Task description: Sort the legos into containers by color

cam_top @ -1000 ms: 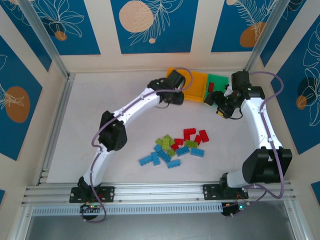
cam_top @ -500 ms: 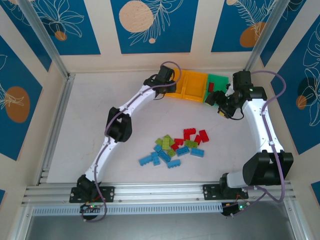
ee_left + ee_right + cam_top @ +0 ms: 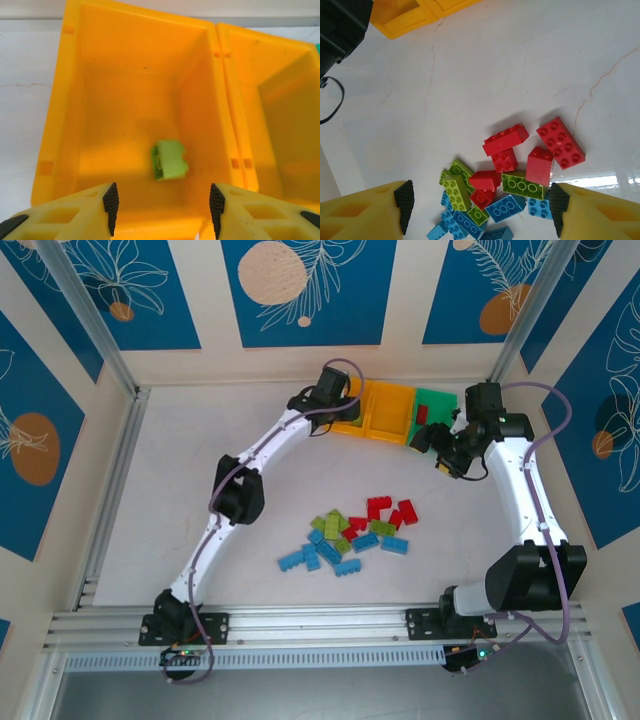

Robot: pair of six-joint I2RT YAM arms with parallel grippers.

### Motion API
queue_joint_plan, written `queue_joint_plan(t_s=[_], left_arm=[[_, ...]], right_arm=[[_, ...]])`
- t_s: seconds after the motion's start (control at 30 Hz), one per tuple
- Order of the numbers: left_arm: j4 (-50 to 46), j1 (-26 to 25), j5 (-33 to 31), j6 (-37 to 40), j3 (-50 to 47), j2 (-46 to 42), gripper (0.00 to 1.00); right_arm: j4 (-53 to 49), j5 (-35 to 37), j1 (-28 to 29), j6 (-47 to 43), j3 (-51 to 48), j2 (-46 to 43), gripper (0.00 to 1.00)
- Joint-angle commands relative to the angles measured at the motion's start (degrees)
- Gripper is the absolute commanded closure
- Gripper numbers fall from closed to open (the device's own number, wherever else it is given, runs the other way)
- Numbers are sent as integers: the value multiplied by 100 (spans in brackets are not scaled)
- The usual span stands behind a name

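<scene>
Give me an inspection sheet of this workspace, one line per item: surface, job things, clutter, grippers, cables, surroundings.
Surface: white table, with faint hairline cracks in the right wrist view.
Job's things: mixed pile of red, blue and green legos mid-table; one green lego in the left bin; a red lego in the green bin.
Clutter: nothing seen.
Grippers: left gripper open and empty over the left bin; right gripper open and empty by the green bin.
Cables: purple cable along each arm, looping at the wrists.
Surroundings: blue leaf-print panels; aluminium rail.
</scene>
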Motion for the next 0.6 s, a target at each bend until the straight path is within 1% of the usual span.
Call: queue_joint_plan(t_s=[0.0, 0.03, 0.17, 0.3, 0.37, 0.43, 0.5, 0.57], left_arm=[[-233, 21, 481, 545, -530, -1325, 48], [-115, 6, 592, 657, -948, -1670, 48], [578, -62, 925, 1124, -3188, -3319, 48], [896, -83, 1292, 1688, -5038, -4763, 43], [863, -91, 1458, 1998, -5707, -5308, 39], [834, -96, 1631, 2331, -6304, -5771, 32], [863, -100, 1847, 2690, -6871, -6218, 24], [914, -109, 1936, 2944, -7299, -6535, 17]], right_arm=[[-91, 33, 276, 8, -225, -182, 26], [-76, 84, 418, 11, -307, -177, 26], [20, 513, 1183, 1, -720, -69, 25], [181, 1091, 1987, -142, -960, 381, 24], [238, 1367, 2265, -292, -957, 706, 22], [325, 1743, 2480, -494, -914, 1093, 15], [390, 2115, 2584, -680, -817, 1505, 7], [482, 2262, 2598, -856, -720, 1849, 3]])
